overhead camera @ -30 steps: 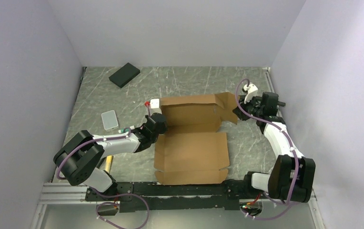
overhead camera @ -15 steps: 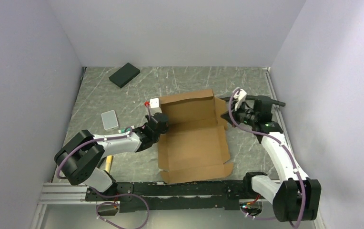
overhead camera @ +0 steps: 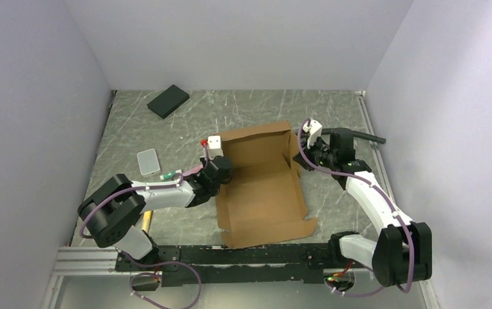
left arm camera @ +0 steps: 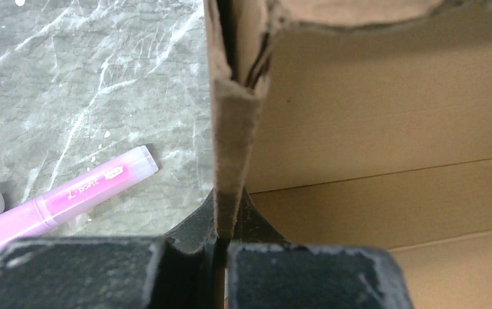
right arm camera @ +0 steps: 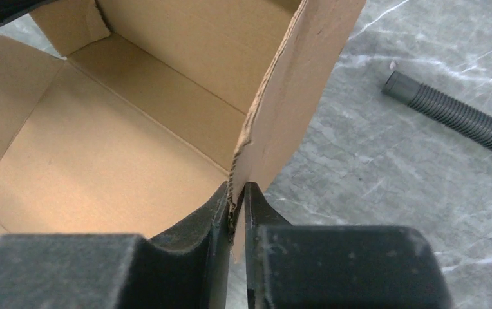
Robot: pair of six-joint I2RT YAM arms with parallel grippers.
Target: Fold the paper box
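on grey surface [overhead camera: 256, 106], centre of workspace, paper box [overhead camera: 263, 196] lies open, back wall raised. your left claw [left arm camera: 225, 222] pinches left side wall; right claw [right arm camera: 237, 203] pinches right side wall. step likely raising sides. next: swing both upright without tearing.

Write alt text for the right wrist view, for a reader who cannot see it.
The right gripper, jaws shut, pinches the edge of an upright flap of a brown cardboard box, whose open inside fills the left. To the right is a grey marbled table with a black ribbed hose on it.
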